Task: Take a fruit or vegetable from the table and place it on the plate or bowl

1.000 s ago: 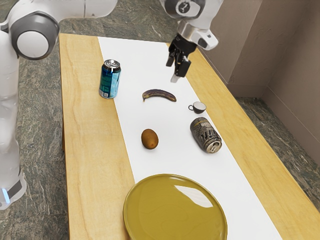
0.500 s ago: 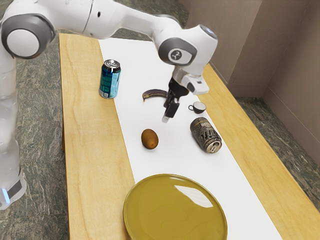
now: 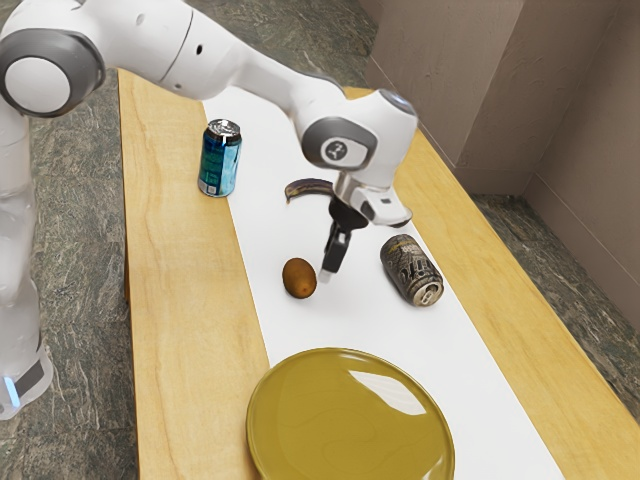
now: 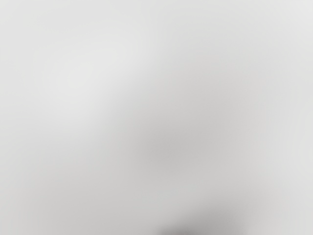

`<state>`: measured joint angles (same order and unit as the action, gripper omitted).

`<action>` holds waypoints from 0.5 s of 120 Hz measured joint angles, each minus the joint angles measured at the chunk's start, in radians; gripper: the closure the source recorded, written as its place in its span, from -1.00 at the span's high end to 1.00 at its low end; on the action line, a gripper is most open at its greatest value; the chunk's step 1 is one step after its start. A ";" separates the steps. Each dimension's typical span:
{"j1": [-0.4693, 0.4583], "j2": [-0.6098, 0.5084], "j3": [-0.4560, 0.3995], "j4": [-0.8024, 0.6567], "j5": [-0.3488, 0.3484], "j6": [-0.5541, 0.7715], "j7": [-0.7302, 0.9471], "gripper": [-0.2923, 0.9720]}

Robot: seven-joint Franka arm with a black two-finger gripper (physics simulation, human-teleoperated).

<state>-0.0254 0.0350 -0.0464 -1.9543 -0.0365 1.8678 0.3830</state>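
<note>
One long table of light wood [image 3: 185, 330] is seen running from the upper left of the exterior view down to its lower right. A broad white strip [image 3: 385, 320] is laid along the table's middle, and every smaller object but the blue can rests on it.

A white, jointed robot arm [image 3: 230, 65] enters from the upper left and is bent downward over the centre of the strip.

A round, glossy olive-yellow plate [image 3: 330, 430] is placed at the lower centre of the frame, partly cut off by the bottom edge, and nothing lies on it.

A blue drinks can [image 3: 220, 157] stands upright at the upper left edge of the strip, well apart from the other items. A dark grey patterned can [image 3: 411, 269] lies on its side at right of centre, with its open end turned toward the lower right.

A dark brown, curved banana [image 3: 305, 187] lies above centre, its right end hidden behind the arm.

A brown oval fruit [image 3: 299, 277] rests at the centre of the strip, between the plate and the banana.

The black gripper [image 3: 328, 268] is held low, pointing down, just to the right of the brown oval fruit and left of the grey can. It is seen edge-on, so whether it is open or closed cannot be told. Contact with the fruit cannot be made out.
</note>
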 joint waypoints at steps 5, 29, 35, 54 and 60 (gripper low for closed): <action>0.003 0.000 -0.001 -0.006 -0.001 0.005 0.004 0.53; 0.016 -0.001 -0.005 -0.035 -0.003 0.017 0.019 0.53; 0.014 0.001 -0.003 -0.038 -0.003 0.019 0.022 0.53; 0.011 -0.010 0.002 -0.040 -0.004 -0.002 0.030 0.53; 0.011 -0.018 0.002 -0.040 -0.005 -0.015 0.032 0.53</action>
<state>-0.0139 0.0169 -0.0446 -1.9945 -0.0412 1.8527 0.4148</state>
